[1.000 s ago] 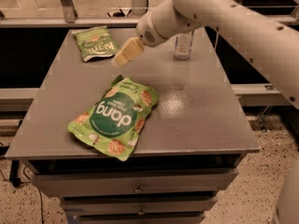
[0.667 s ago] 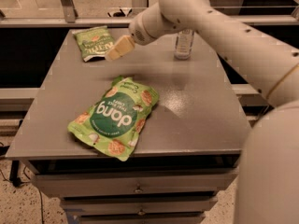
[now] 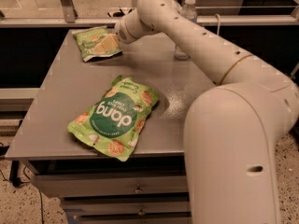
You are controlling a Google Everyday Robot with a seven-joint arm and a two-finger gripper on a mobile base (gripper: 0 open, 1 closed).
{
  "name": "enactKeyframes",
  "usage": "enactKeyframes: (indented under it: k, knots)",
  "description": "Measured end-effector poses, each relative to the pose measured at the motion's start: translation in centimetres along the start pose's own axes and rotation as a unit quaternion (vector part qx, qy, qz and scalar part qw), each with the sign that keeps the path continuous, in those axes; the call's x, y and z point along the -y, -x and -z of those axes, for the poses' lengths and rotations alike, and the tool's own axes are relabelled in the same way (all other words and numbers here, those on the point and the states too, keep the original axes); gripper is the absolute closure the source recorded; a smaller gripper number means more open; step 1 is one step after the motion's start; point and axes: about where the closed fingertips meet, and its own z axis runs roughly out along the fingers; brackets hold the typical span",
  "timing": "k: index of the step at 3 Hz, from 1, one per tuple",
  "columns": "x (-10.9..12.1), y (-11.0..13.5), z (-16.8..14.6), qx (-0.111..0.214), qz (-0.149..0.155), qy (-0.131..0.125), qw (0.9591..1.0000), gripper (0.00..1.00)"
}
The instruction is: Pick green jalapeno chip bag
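Observation:
The small muted-green jalapeno chip bag [image 3: 91, 42] lies flat at the far left corner of the grey table [image 3: 60, 101]. My gripper [image 3: 105, 44] reaches in from the right and sits right over the bag's right half, its tan fingers [image 3: 106, 43] down on or just above the bag. The arm [image 3: 196, 36] stretches across the table's back from the near right.
A larger bright-green "dang" pouch [image 3: 116, 117] lies at the table's front middle. A clear plastic bottle [image 3: 185, 27] stands at the back, partly behind my arm. Drawers sit under the table's front edge. A rail runs behind the table.
My gripper has moved left and down across the back of the table, from beside the small bag to over its right half. Both bags lie where they were.

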Motion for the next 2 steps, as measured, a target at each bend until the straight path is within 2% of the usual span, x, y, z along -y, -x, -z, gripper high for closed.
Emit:
enactKeyframes:
  k: [1,2]
  knots:
    - [0.0,0.5,-2.1,0.004,-0.009,0.006,0.9999,0.00]
    - [-0.6,0.1,-3.7,0.003,-0.017,0.017,0.9997,0.17]
